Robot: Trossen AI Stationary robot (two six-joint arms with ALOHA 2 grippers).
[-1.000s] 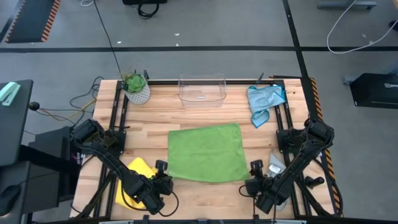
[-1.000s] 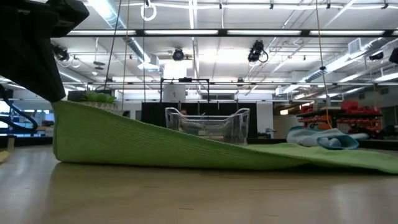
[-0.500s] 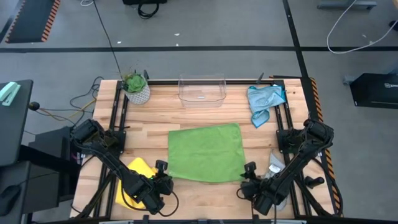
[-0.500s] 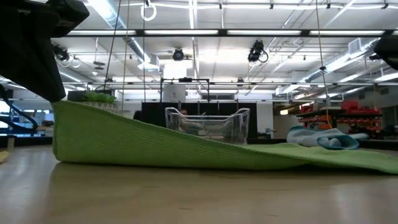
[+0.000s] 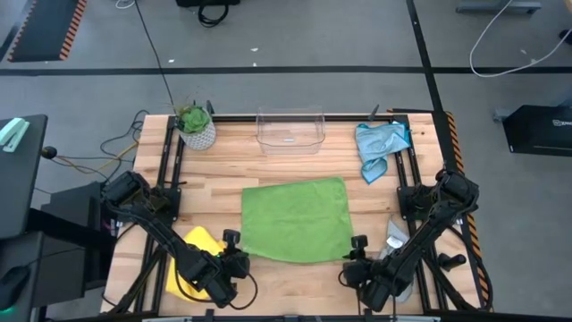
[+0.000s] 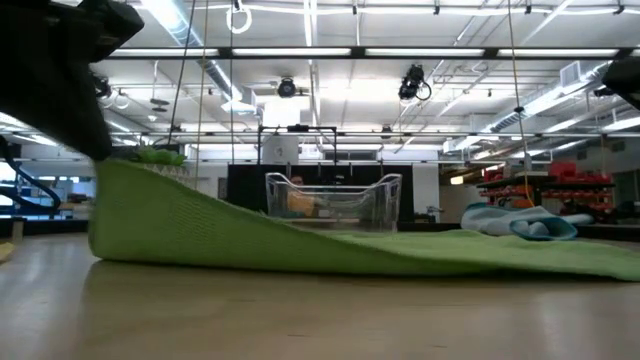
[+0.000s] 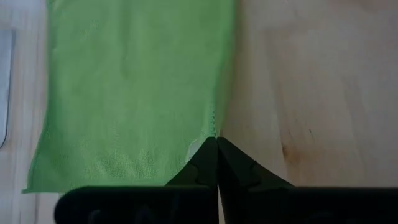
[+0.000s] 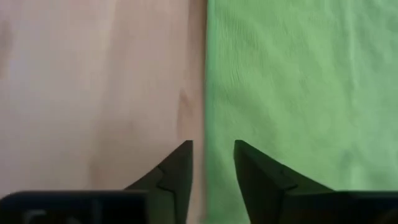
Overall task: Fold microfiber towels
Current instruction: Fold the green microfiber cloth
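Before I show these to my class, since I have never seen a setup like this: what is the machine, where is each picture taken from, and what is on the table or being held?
It is a robot with two dark arms at a wooden table, each ending in a two-finger gripper. One picture looks straight down from above, one looks level across the tabletop, and two come from cameras on the wrists.

In the middle lies a green towel. The left gripper is shut on its near left corner, and the low view shows that corner lifted. The right gripper stands at the near right corner with a gap between its fingers, straddling the towel's edge, not gripping yet.

Also there: a yellow towel, a blue towel, a grey towel under the right arm, a clear bin and a potted plant.
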